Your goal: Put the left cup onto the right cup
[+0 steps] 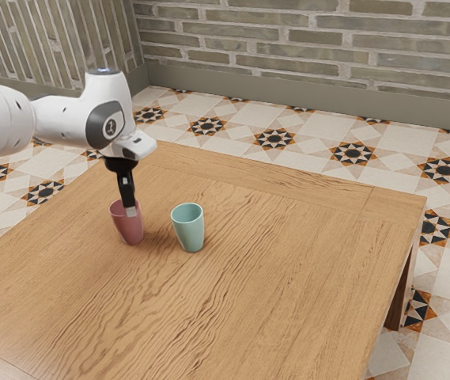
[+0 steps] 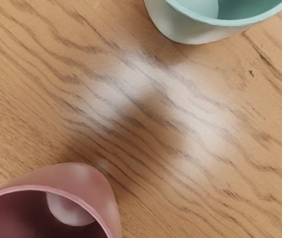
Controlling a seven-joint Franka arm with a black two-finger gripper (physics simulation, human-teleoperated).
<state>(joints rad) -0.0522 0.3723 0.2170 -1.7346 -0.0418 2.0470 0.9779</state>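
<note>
The pink cup (image 1: 127, 224) stands upright on the wooden table (image 1: 272, 269), to the exterior view's left of the teal cup (image 1: 187, 226). My gripper (image 1: 129, 207) comes straight down onto the pink cup's rim, and its black fingers (image 1: 126, 190) stand close together, not yet pinching the cup's wall. In the wrist view the pink cup (image 2: 71, 198) lies just under my hand, its mouth facing up. The teal cup (image 2: 205, 22) stands a short way off across bare wood, also mouth up. The two cups do not touch.
The table's far edge (image 1: 288, 170) and right corner (image 1: 414, 206) drop off to a tiled floor (image 1: 343, 134). A brick wall (image 1: 304, 39) runs behind. Bare wood stretches toward the exterior view's right and front of the cups.
</note>
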